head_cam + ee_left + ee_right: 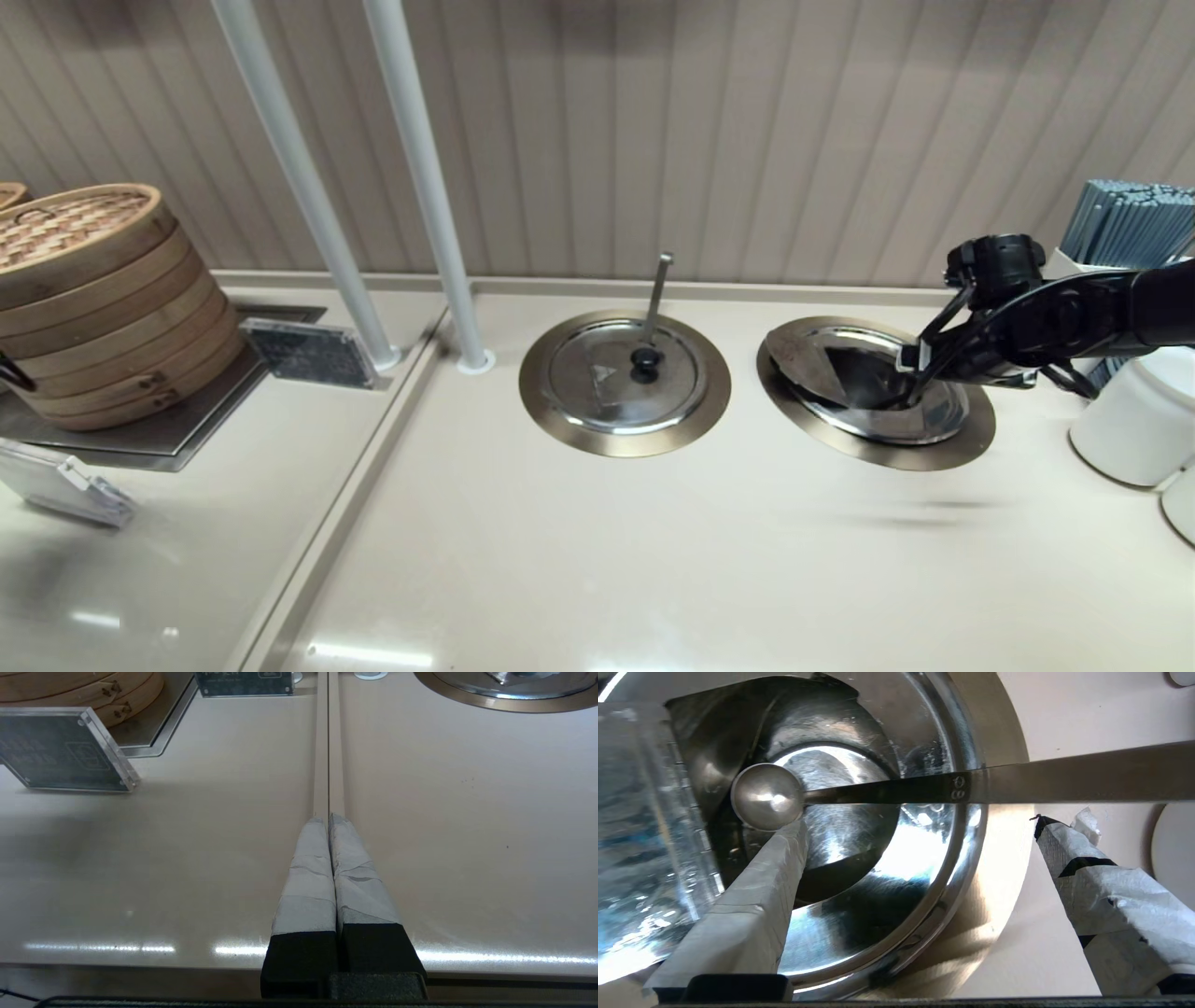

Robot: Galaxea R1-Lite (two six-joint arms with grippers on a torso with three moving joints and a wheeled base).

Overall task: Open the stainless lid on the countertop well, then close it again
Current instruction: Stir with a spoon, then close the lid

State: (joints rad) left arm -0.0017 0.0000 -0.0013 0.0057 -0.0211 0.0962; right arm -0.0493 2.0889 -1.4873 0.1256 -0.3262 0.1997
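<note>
The stainless lid [934, 411] sits in the right-hand countertop well [971, 441], showing a dark wedge-shaped opening. My right gripper [910, 375] hangs over it, open. In the right wrist view one taped finger [752, 896] reaches into the opening beside the ladle bowl [767, 795], with the shiny raised flap [644, 835] close by. The other finger [1101, 891] is out over the counter, beyond the bronze rim [1004, 868]. The ladle handle [1064, 772] crosses above both. The lid's black knob is hidden. My left gripper [329, 817] is shut and empty above the counter seam.
The twin lid [597, 378] with its upright ladle handle [658, 294] lies left of the work. Stacked bamboo steamers [93, 299] and sign holders [313, 353] stand far left. Two white poles [420, 187] rise behind. White canisters [1134, 420] and a chopstick holder [1134, 219] crowd the right edge.
</note>
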